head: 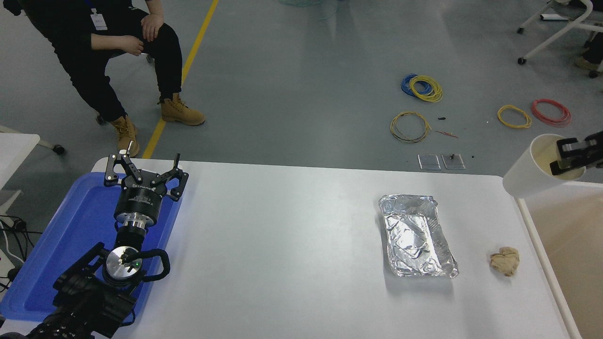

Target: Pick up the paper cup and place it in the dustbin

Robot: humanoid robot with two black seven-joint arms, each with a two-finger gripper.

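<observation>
- Gripping the paper cup (530,172) by its round rim: right gripper (567,160), black, entering from the right edge, one finger inside the cream-coloured mouth and closed on the wall.
- Hanging tilted in the air, smooth white tapered body, mouth turned to the right, at the table's far right corner and over the far-left corner of the dustbin (527,221).
- Showing only a thick white rounded rim and a plain beige inside, cut off by the right edge.
- Lying on the matte white table (282,245), well apart from the cup: crinkled silver foil tray (417,235), rectangular and shallow, and just to its right a crumpled tan paper ball (505,261).
- Parked at the lower left over a flat, glossy blue plastic tray (70,235): left gripper (143,172), fingers spread wide, holding nothing.
- Sitting beyond the table at upper left: person (108,42) in dark clothes and tan boots.
- Scattered on the grey floor: coloured wire coils (421,87).
</observation>
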